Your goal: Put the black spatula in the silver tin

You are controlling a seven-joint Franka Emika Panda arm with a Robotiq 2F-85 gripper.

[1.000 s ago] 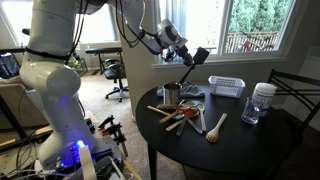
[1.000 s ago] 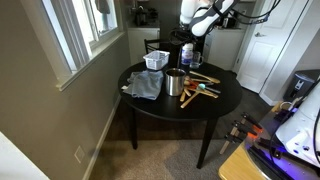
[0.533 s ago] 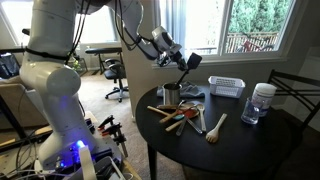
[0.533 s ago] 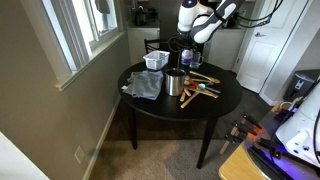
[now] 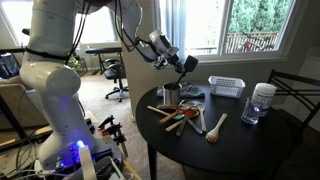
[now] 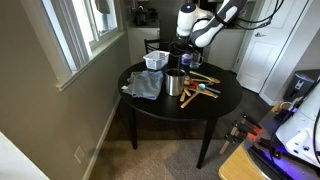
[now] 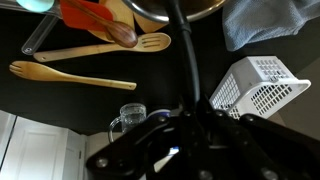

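Note:
My gripper (image 5: 183, 63) is shut on the black spatula (image 5: 178, 78) and holds it nearly upright over the silver tin (image 5: 171, 95) at the near edge of the round black table (image 5: 250, 140). In the wrist view the spatula's dark shaft (image 7: 185, 60) runs from my jaws (image 7: 196, 125) down to the tin's shiny rim (image 7: 180, 12). Its lower end is inside the tin. The gripper (image 6: 186, 40) and the tin (image 6: 175, 83) also show in both exterior views.
Wooden spoons (image 7: 95, 46) and an orange-headed utensil (image 7: 88, 13) lie beside the tin. A white slatted basket (image 7: 258, 85), a grey-blue cloth (image 7: 270, 22), a clear glass mug and a tub with a white lid (image 5: 262, 102) also stand on the table.
My gripper has moved a little lower over the tin with the spatula, its lower end still at the tin.

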